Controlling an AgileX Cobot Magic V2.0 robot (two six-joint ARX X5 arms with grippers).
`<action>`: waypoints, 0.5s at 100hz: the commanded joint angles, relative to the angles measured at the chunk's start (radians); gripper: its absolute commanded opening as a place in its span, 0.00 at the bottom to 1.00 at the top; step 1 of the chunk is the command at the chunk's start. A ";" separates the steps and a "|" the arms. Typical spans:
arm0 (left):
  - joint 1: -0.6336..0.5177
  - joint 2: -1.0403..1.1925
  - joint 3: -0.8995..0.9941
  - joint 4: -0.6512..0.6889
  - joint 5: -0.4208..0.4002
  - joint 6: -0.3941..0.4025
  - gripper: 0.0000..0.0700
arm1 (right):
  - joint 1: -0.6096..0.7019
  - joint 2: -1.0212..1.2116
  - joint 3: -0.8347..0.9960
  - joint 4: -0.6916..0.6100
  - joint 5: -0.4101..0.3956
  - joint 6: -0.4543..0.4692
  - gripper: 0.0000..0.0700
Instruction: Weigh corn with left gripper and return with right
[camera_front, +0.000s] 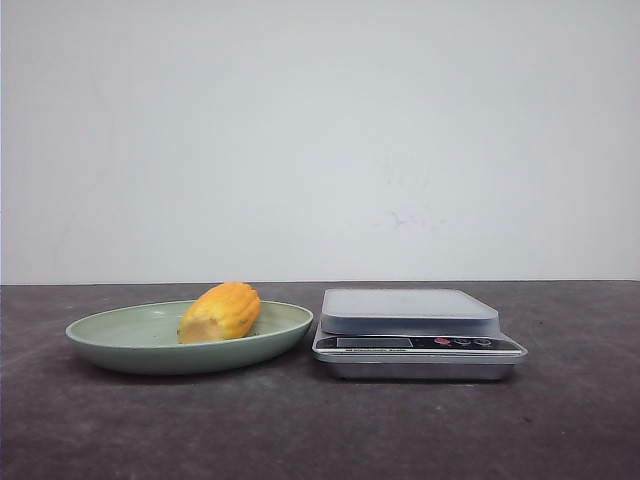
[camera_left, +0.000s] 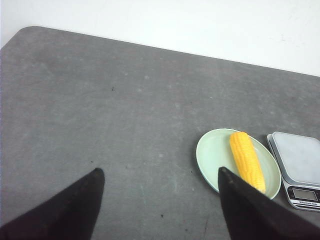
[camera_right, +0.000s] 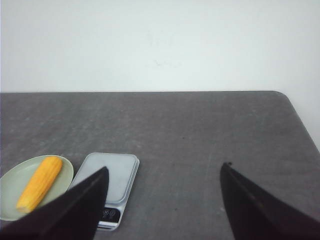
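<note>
1. The left gripper shows only in its own wrist view, as two black fingers spread wide apart with bare table between them, holding nothing; the crossbar and body are cut off by the frame edge.
2. The right gripper is likewise spread wide and empty above the table, only its two dark fingers showing.
3. Neither gripper nor arm appears in the front view.
4. The corn lies on its side in the green plate, clear of both grippers.
5. From the front the cob looks short and stubby, its paler end facing the camera; the wrist views show its length.
6. The scale stands just right of the plate, its platform bare. Its display is too small to read.
7. One left finger covers part of the plate rim.
</note>
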 joint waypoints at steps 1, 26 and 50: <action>-0.006 0.001 0.011 -0.022 -0.007 -0.002 0.58 | 0.004 -0.014 0.011 -0.006 0.002 0.014 0.51; -0.007 0.001 0.011 -0.022 -0.007 0.006 0.01 | 0.001 -0.028 0.011 -0.024 0.002 0.036 0.01; -0.007 0.001 0.011 -0.023 -0.007 0.007 0.02 | 0.001 -0.028 0.011 -0.042 0.002 0.042 0.01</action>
